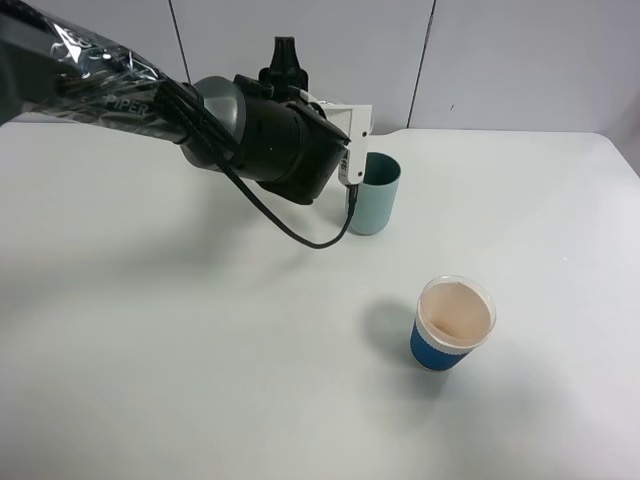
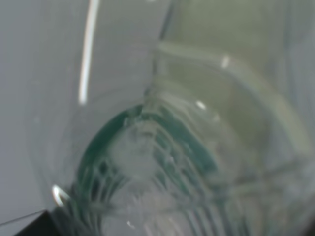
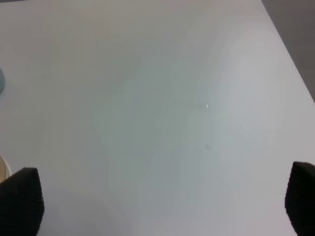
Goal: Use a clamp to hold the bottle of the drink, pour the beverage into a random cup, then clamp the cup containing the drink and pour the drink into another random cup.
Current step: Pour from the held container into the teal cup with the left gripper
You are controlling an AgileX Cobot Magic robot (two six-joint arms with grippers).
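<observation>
The left tool [image 1: 338,150] hangs right beside the pale blue cup [image 1: 378,200]. It grips the clear bottle [image 2: 162,162], which sits close up against its camera. The right tool [image 3: 162,206] is wide open over the white tabletop [image 3: 147,98], holding nothing.

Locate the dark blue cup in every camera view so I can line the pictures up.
Exterior high: the dark blue cup stands right of centre, toward the near edge.
Left wrist: not in it; a blurred clear bottle fills the frame.
Right wrist: only a cream sliver at the picture's edge, probably its rim.
Shared landmark: the white table, in the exterior and right wrist views.
</observation>
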